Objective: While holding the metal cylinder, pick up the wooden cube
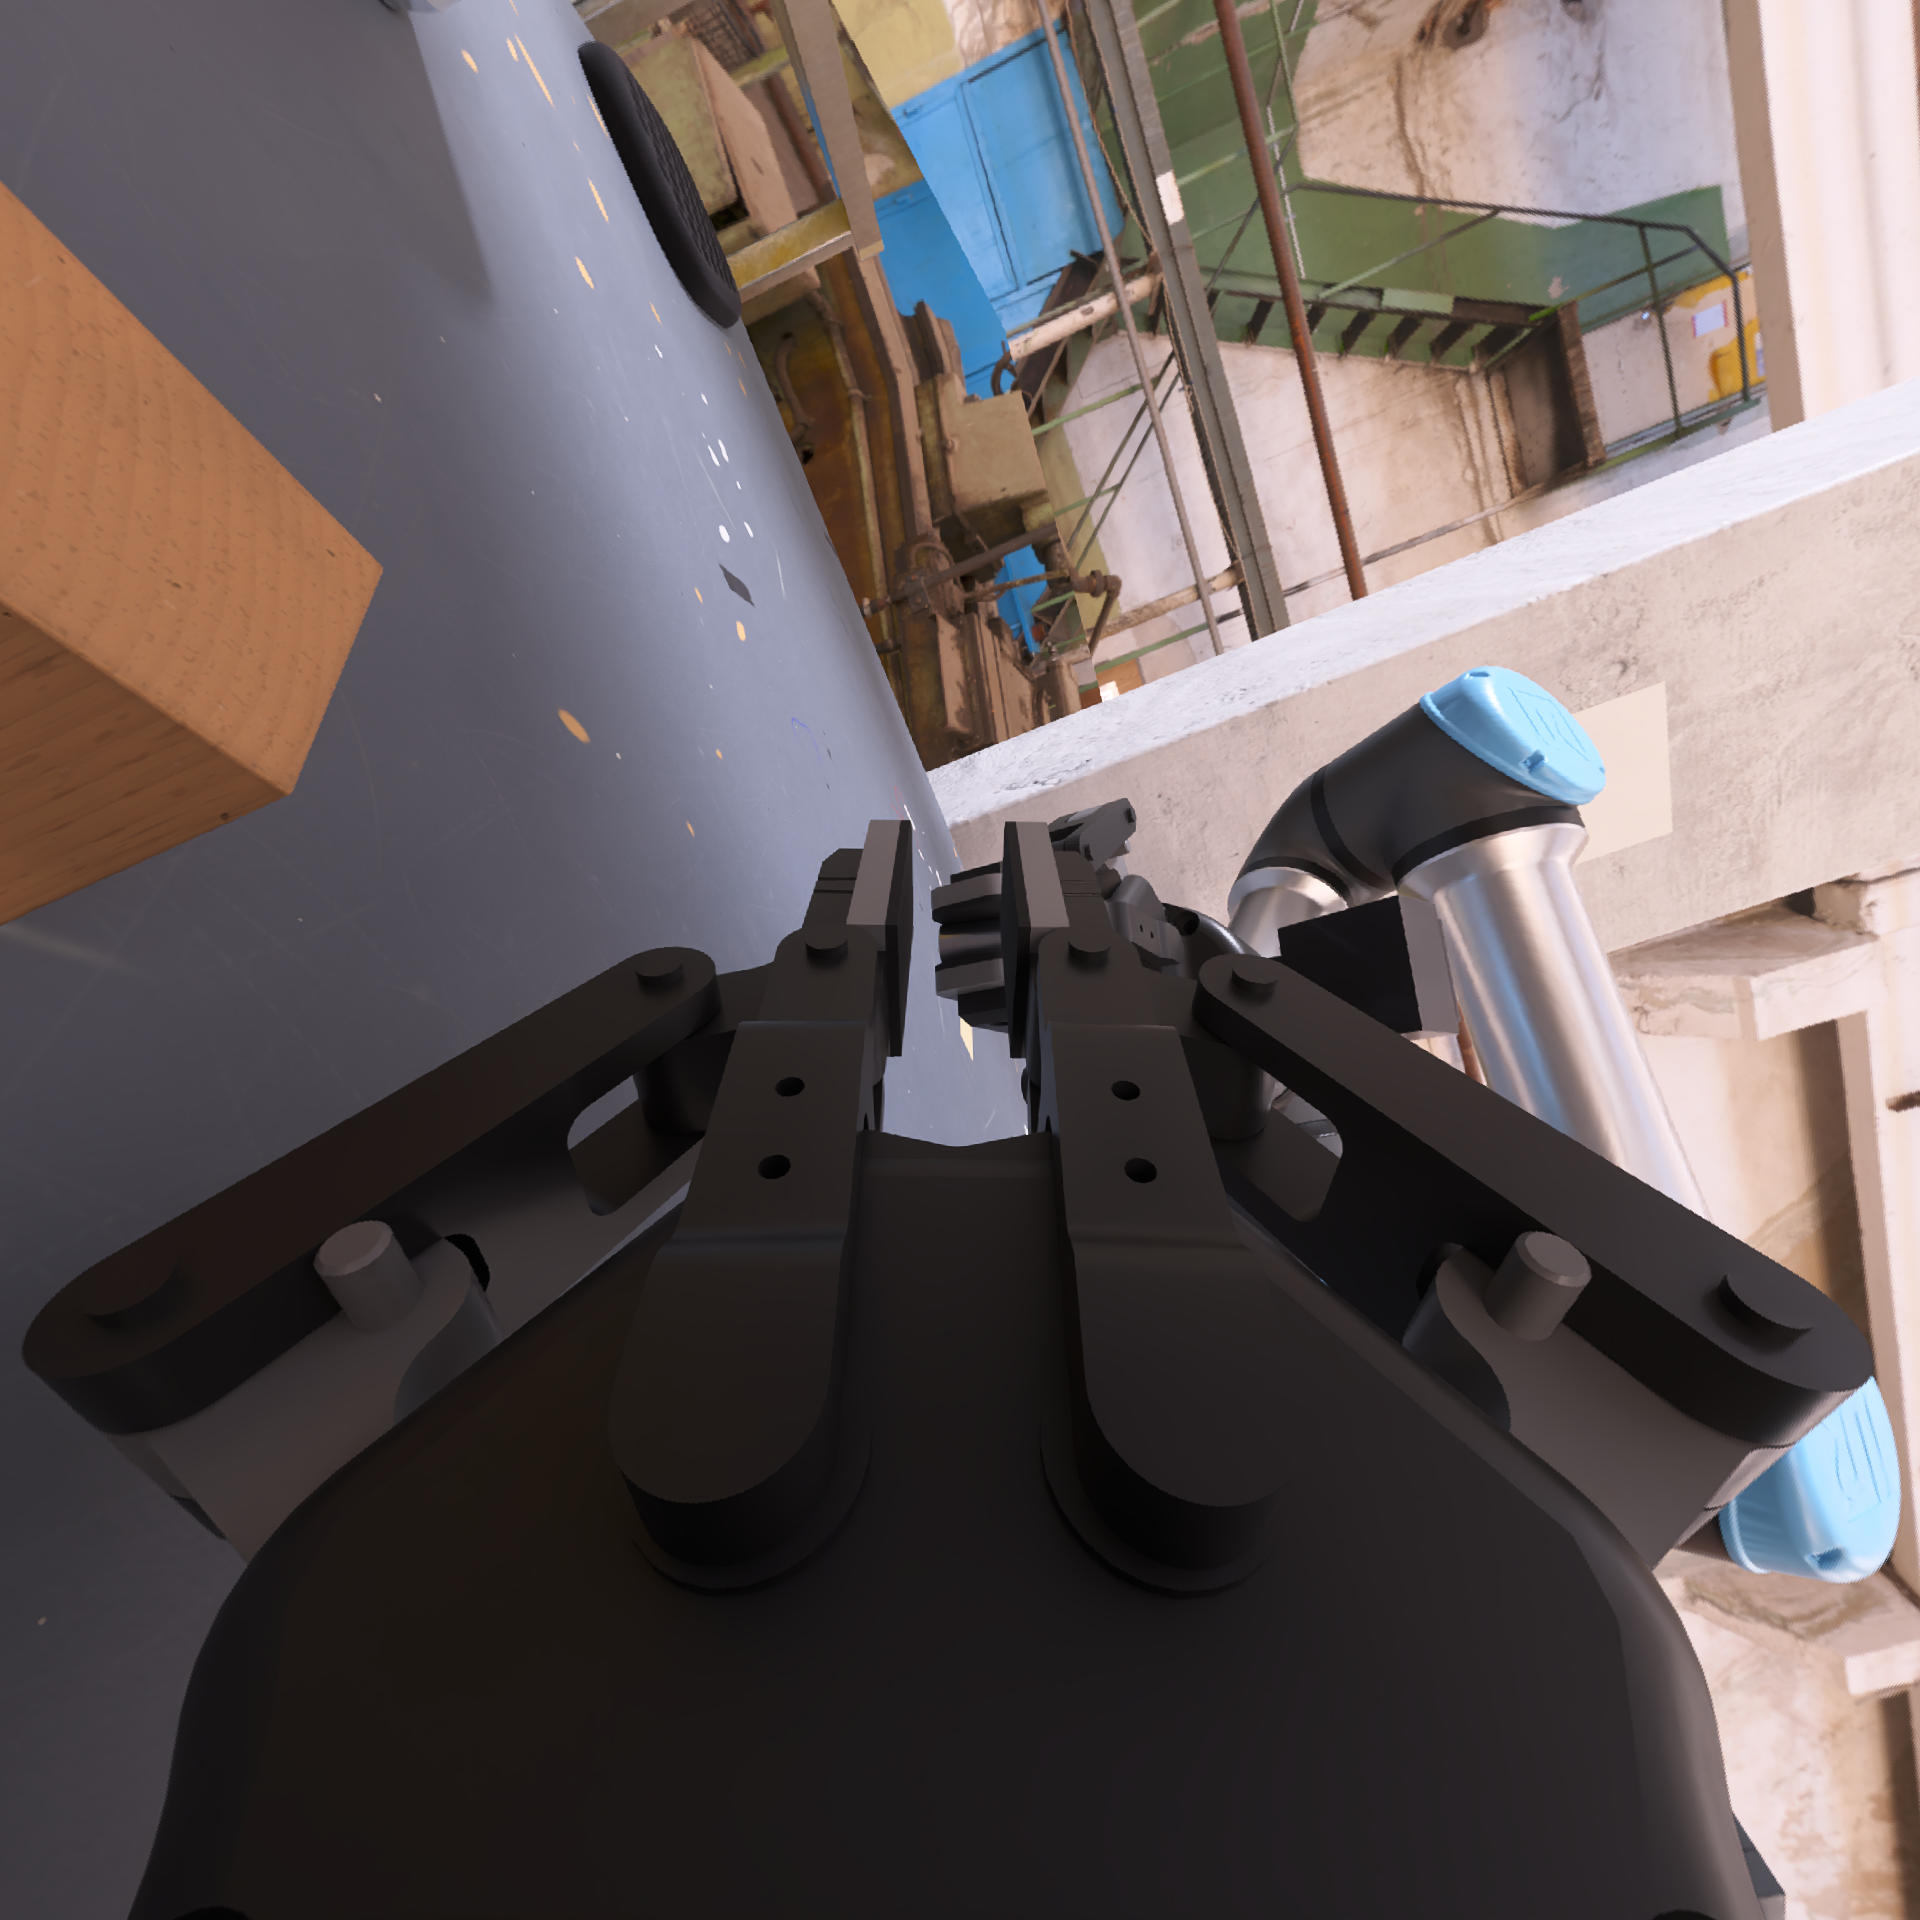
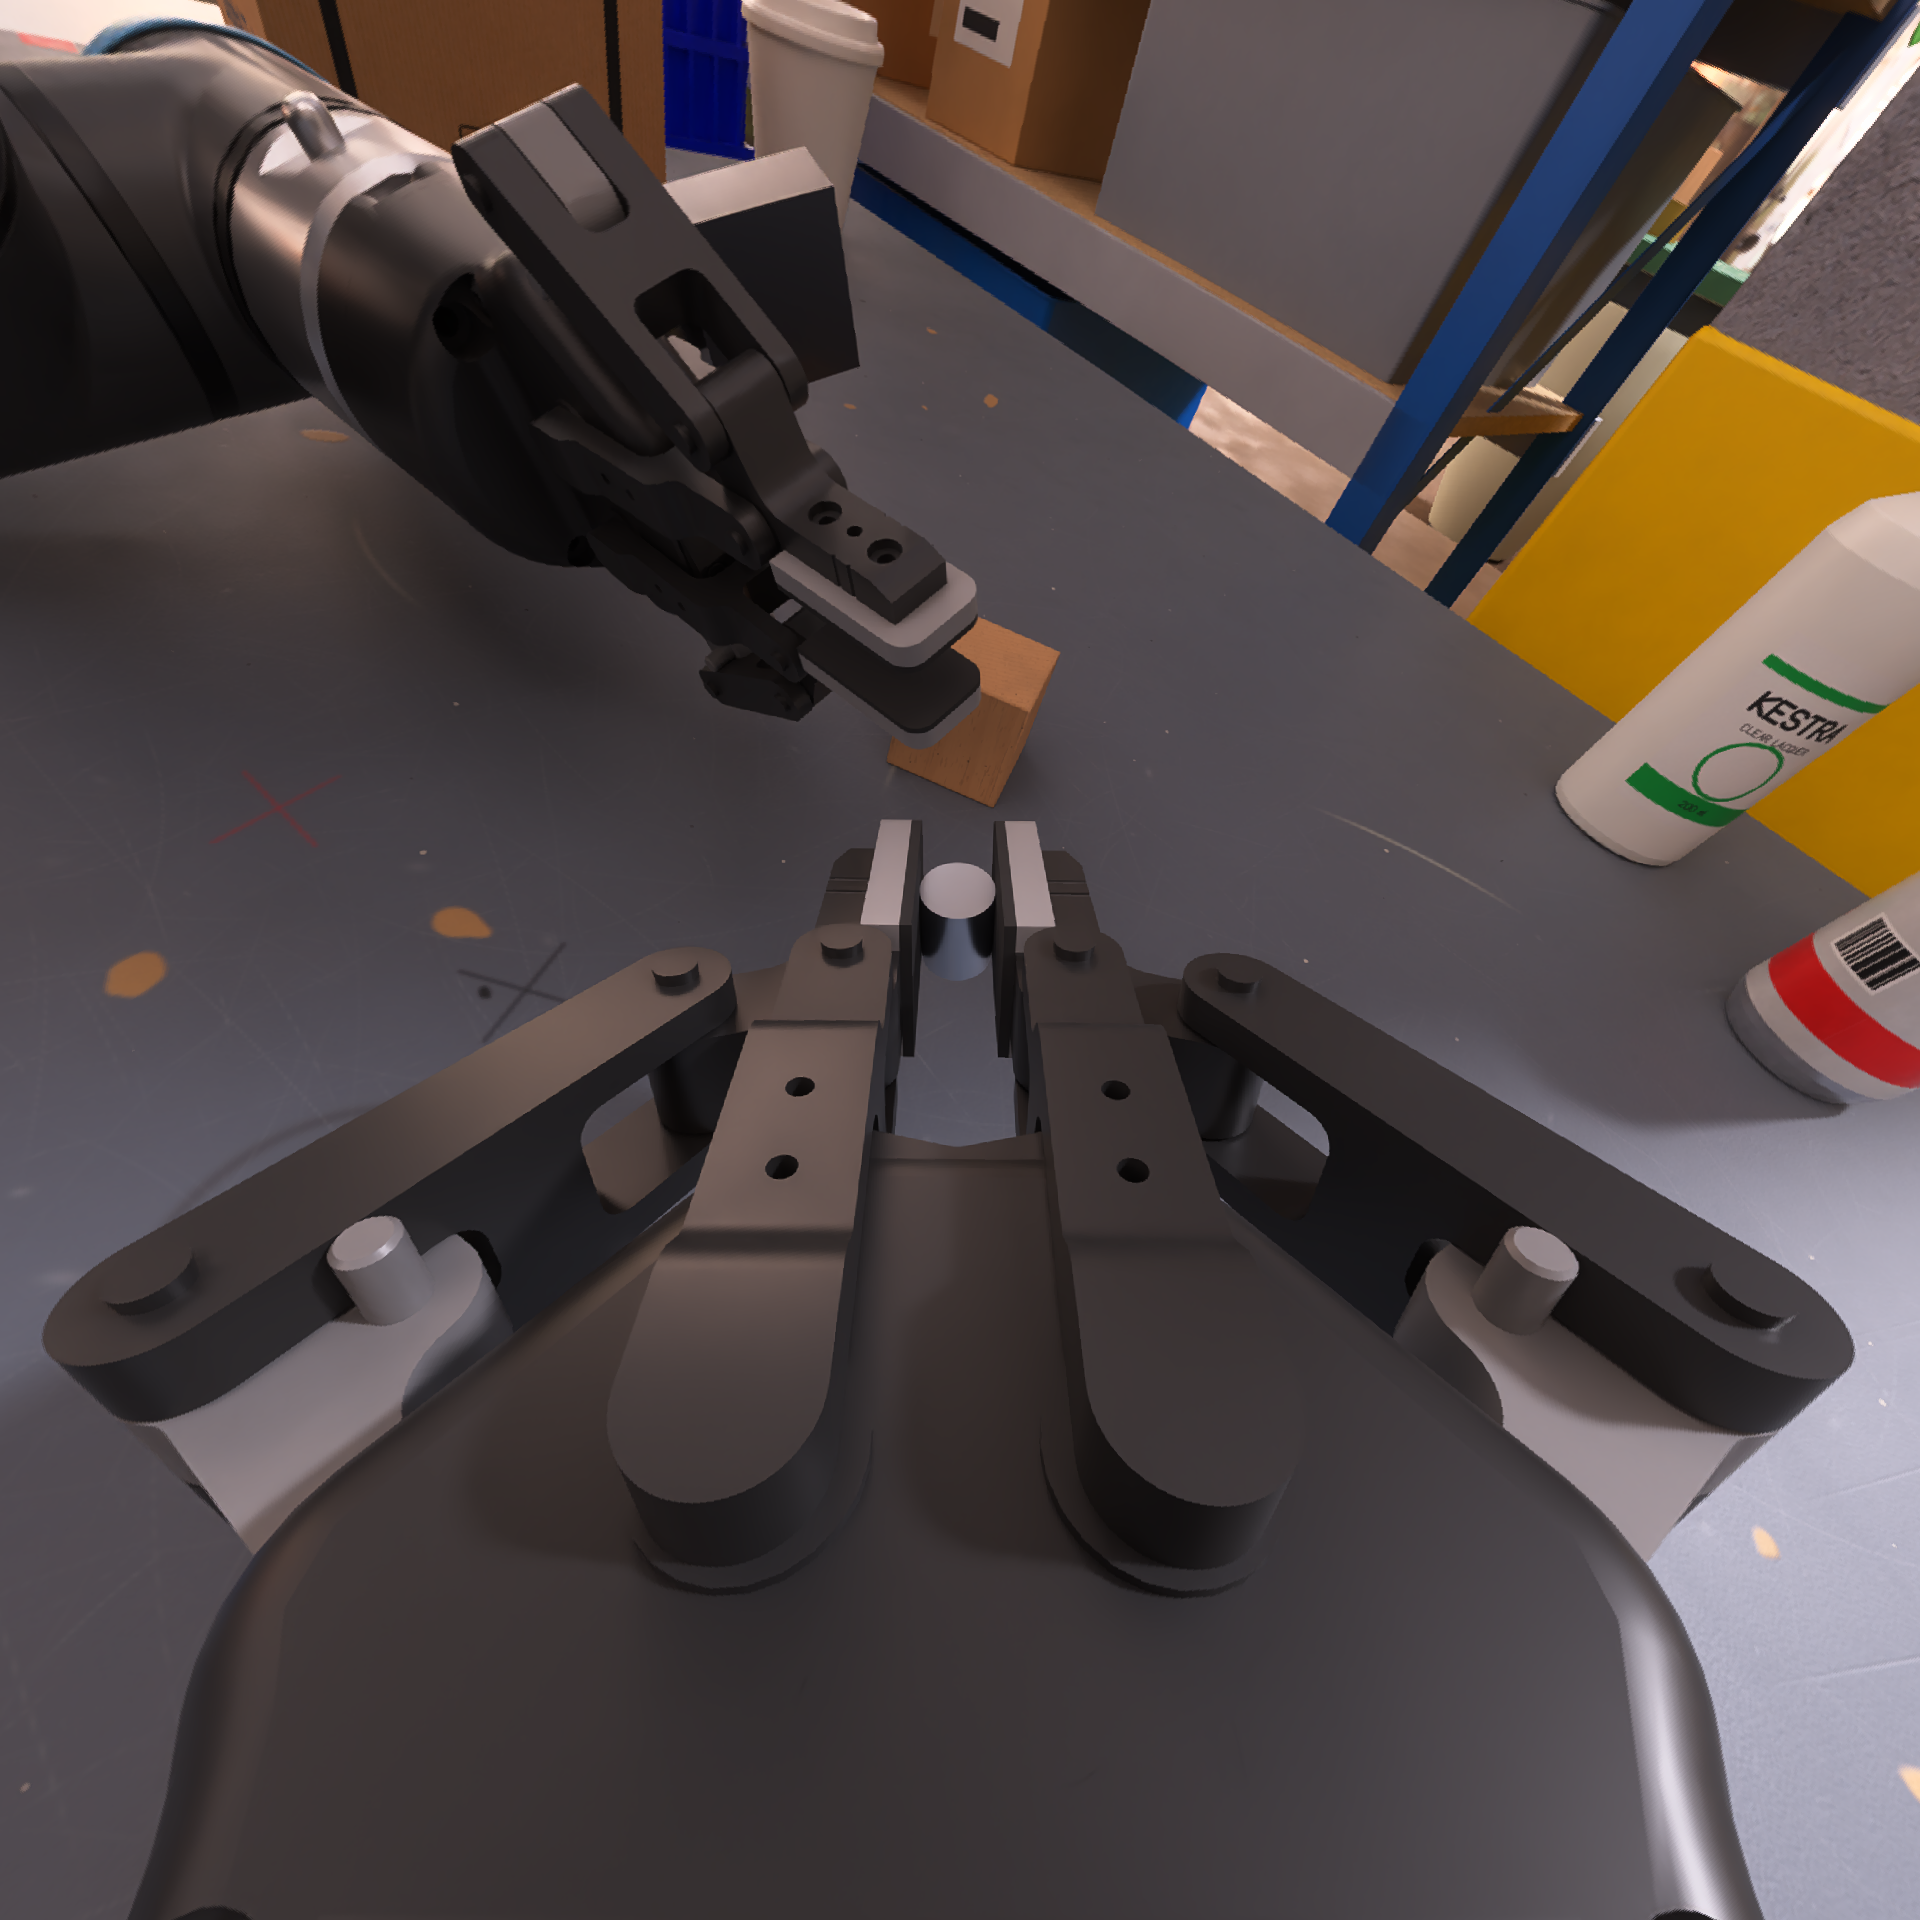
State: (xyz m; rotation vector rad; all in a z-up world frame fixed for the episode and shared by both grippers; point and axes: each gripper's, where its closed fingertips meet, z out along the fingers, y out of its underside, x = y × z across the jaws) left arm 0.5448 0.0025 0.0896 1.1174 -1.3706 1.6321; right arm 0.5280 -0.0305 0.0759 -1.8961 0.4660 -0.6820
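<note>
Since the pale wooden cube (image 2: pixel 982 717), mid-frame, looks light, rigid and grippy, the narrow-jawed, empty left gripper (image 2: pixel 914 660) should probably straddle flat opposite faces while the right gripper (image 2: pixel 957 873) clamps the small shiny metal cylinder (image 2: pixel 956 920).

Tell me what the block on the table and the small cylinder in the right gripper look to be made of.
Block: apparently bare, unvarnished wood, tan with fine visible grain, matte. Cylinder: seemingly polished metal, silver-grey with a sharp dark reflection on its side and a bright flat top, clamped in the right gripper.

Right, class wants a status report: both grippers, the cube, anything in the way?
Right gripper shut on small metal cylinder. Left gripper jaws nearly closed, empty, beside light wooden cube. Cube on grey table, not gripped. Nothing blocking.
</note>
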